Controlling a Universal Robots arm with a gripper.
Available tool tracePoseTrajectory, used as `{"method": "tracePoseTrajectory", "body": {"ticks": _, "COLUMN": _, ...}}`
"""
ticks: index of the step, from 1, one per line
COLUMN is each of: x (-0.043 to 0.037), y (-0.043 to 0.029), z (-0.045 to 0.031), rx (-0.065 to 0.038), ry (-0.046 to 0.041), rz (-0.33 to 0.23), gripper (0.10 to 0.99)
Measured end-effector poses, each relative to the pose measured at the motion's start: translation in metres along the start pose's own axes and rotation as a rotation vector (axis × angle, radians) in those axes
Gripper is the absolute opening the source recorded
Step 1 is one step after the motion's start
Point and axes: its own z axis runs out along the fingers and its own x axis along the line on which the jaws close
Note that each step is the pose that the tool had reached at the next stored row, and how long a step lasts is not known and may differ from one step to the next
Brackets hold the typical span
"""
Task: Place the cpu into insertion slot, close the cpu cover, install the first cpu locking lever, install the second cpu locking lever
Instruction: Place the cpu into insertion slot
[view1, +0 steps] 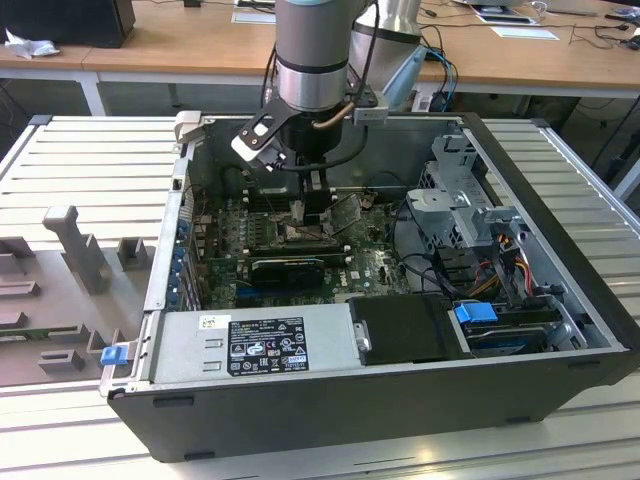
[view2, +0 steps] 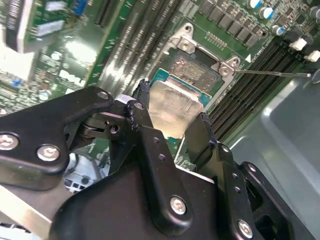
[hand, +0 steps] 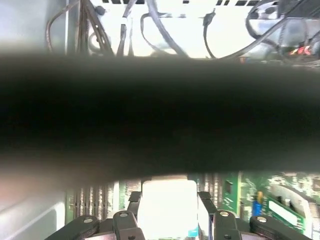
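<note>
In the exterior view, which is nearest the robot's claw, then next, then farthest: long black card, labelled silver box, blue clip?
From the end effector, holding the cpu:
1. Long black card, beside it on the board.
2. Labelled silver box, along the case's near edge.
3. Blue clip, case corner, exterior view's left.

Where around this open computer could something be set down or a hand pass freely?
Bare slatted table lies at the exterior view's left, bordered by the computer case and the grey fixture, and again along the case's other side. Inside is crowded: the gripper holds the cpu at the insertion slot, with cables nearby.
</note>
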Motion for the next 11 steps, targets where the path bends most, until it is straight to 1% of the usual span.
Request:
{"method": "tracePoseTrajectory", "body": {"ticks": 3, "x": 0.0044, "y": -0.0015, "z": 0.0069, "rx": 0.0, "ry": 0.0001, "rz": 0.0, "gripper": 0.529}}
{"method": "tracePoseTrajectory", "body": {"ticks": 6, "x": 0.0047, "y": -0.0046, "z": 0.0131, "rx": 0.0, "ry": -0.0006, "rz": 0.009, "gripper": 0.529}}
{"method": "tracePoseTrajectory", "body": {"ticks": 7, "x": 0.0047, "y": -0.0058, "z": 0.0171, "rx": 0.0, "ry": -0.001, "rz": 0.018, "gripper": 0.529}}
{"method": "tracePoseTrajectory", "body": {"ticks": 8, "x": 0.0046, "y": -0.0064, "z": 0.0202, "rx": 0.0, "ry": -0.0011, "rz": 0.02, "gripper": 0.529}}
{"method": "tracePoseTrajectory", "body": {"ticks": 11, "x": 0.0045, "y": -0.0069, "z": 0.0258, "rx": 0.0, "ry": -0.0011, "rz": 0.02, "gripper": 0.529}}
